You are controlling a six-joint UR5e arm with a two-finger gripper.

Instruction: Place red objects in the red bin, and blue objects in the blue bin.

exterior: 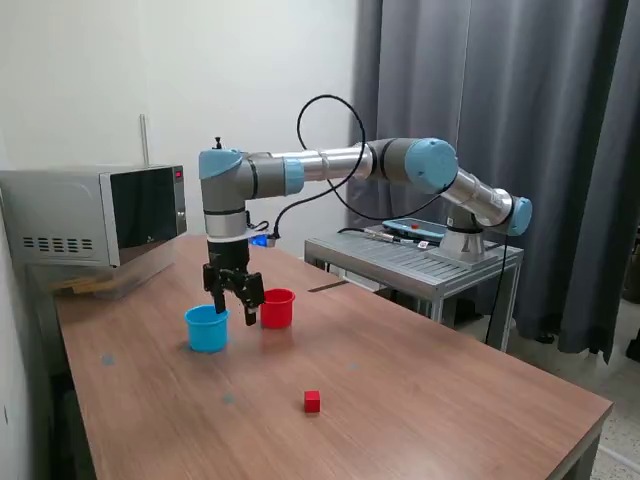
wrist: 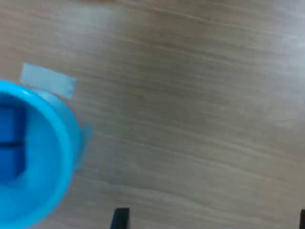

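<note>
The light blue cup (exterior: 207, 328) stands on the wooden table, with the red cup (exterior: 277, 308) just to its right in the exterior view. My gripper (exterior: 236, 312) hangs open and empty between the two cups, well above the table. In the wrist view the blue cup (wrist: 52, 157) holds two dark blue cubes (wrist: 9, 143) side by side, and my gripper (wrist: 212, 222) has only bare wood between its spread fingertips. One red cube (exterior: 312, 401) lies on the table nearer the camera. No other red cube shows, and the red cup's inside is hidden.
A microwave (exterior: 95, 215) sits at the table's back, on the exterior view's left. A metal side table (exterior: 420, 258) carries the arm's base and a tablet. A strip of pale tape (wrist: 47, 81) is stuck on the wood beside the blue cup.
</note>
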